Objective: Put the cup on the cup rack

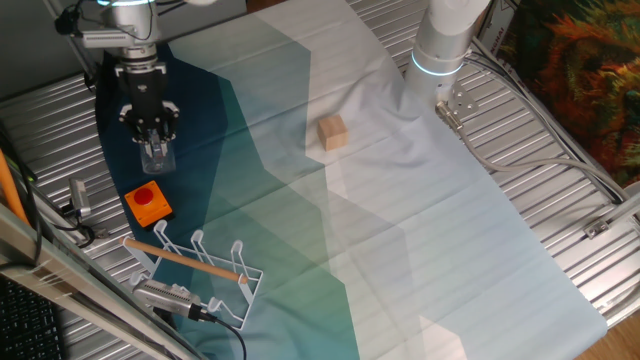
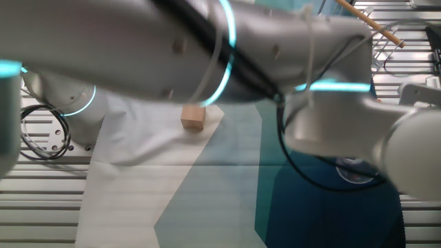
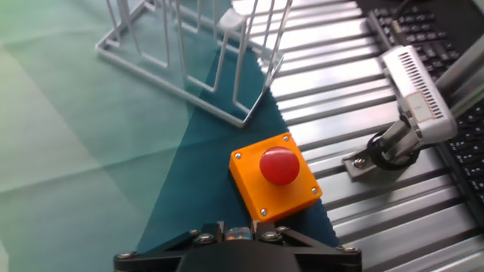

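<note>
My gripper [image 1: 155,143] is shut on the clear plastic cup [image 1: 157,155] and holds it over the dark blue part of the cloth, a little behind the orange block. In the hand view the cup's rim [image 3: 236,231] shows as a clear sliver between the black fingers [image 3: 204,236] at the bottom edge. The white wire cup rack [image 1: 200,268] with its wooden rod stands at the front left of the cloth, beyond the orange block from the gripper. It also shows in the hand view [image 3: 197,64] at the top. In the other fixed view the arm hides the cup and the rack.
An orange block with a red button [image 1: 148,202] lies between the gripper and the rack, also in the hand view [image 3: 274,175]. A tan wooden cube [image 1: 333,132] sits mid-cloth. A metal clamp [image 3: 401,125] and a keyboard lie off the cloth beside the rack.
</note>
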You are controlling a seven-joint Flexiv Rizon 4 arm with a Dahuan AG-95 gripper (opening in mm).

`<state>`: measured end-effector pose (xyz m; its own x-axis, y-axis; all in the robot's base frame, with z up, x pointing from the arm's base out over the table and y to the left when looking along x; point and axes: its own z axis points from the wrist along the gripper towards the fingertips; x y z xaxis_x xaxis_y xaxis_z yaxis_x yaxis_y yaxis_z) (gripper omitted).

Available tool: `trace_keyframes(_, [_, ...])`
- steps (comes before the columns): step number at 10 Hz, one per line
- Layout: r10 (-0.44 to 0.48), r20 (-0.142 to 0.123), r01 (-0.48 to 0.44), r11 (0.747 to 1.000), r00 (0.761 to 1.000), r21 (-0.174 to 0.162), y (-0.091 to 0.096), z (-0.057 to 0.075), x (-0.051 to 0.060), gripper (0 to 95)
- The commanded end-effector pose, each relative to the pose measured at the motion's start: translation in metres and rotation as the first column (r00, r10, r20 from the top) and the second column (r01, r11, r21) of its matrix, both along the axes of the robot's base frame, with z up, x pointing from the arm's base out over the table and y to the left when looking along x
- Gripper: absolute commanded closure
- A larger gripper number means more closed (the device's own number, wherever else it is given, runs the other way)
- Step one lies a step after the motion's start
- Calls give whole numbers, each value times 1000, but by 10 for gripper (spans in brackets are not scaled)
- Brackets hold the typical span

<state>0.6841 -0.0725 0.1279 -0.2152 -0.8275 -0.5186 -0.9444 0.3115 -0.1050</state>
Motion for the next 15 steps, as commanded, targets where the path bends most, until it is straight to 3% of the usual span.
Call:
trace_keyframes(1, [-11,7,11,1000,1000,12,0,0,0,950])
trace_keyframes(3, [-12,7,12,1000,1000,6,0,0,0,950])
trace_keyframes(9, [-19,24,18,999,1000,32,0,0,0,950])
trace_keyframes(12, [-9,41,8,1000,999,19,0,0,0,950])
trace_keyframes(13, [-10,44,9,1000,999,18,0,0,0,760])
trace_keyframes(15, [-7,54,6,1000,999,15,0,0,0,760])
